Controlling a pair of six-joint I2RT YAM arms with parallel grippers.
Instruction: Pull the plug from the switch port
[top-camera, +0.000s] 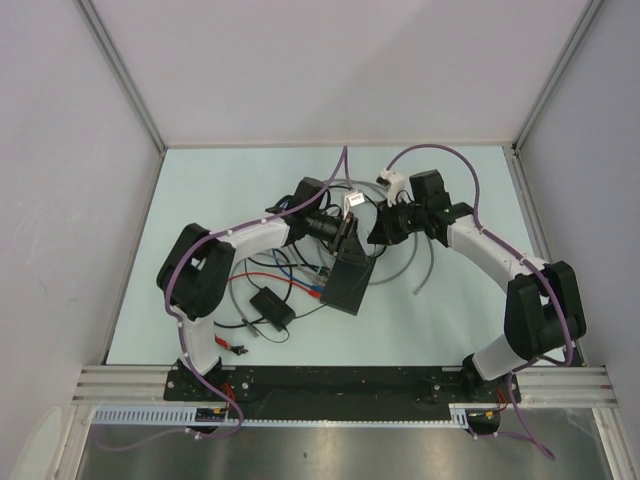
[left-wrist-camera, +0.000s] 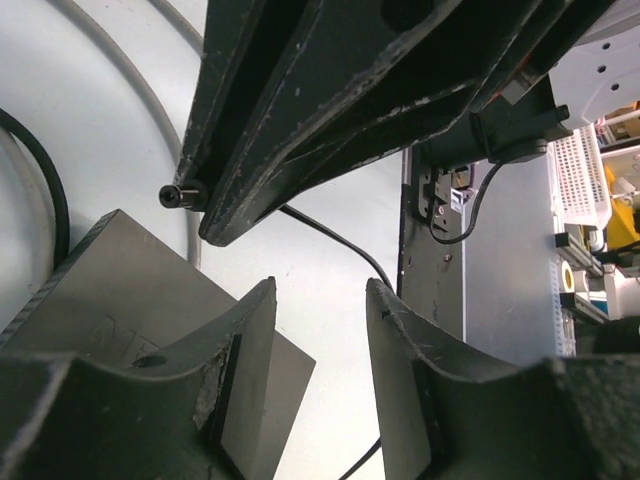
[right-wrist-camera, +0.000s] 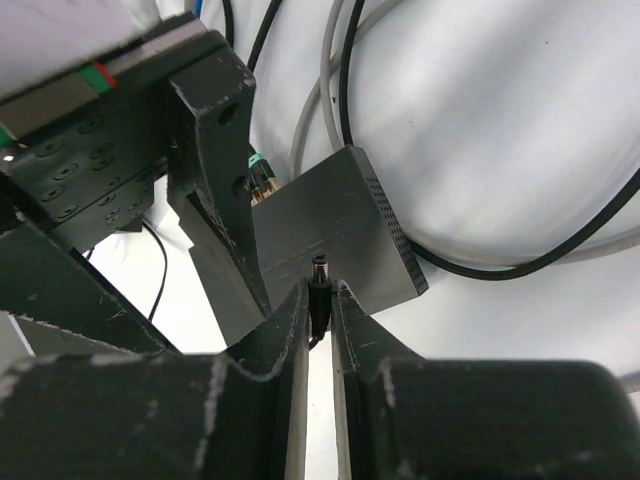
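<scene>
Right claw (right-wrist-camera: 318, 300) is pinched shut on the black barrel plug (right-wrist-camera: 319, 280). The plug's long axis runs along my fingers, its metal tip pointing away from the wrist at the grey switch box (right-wrist-camera: 340, 225), just clear of its edge. Left claw (left-wrist-camera: 320, 300) stands part open, holding nothing, one finger overlapping the box's corner. Both arms curve inward, meeting over the middle of the table (top-camera: 200, 200).

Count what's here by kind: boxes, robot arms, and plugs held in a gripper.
Boxes: 2, grey switch and small black box
Robot arms: 2, left arm, right arm
Held plugs: 1, plug in right gripper
Total: 5
</scene>
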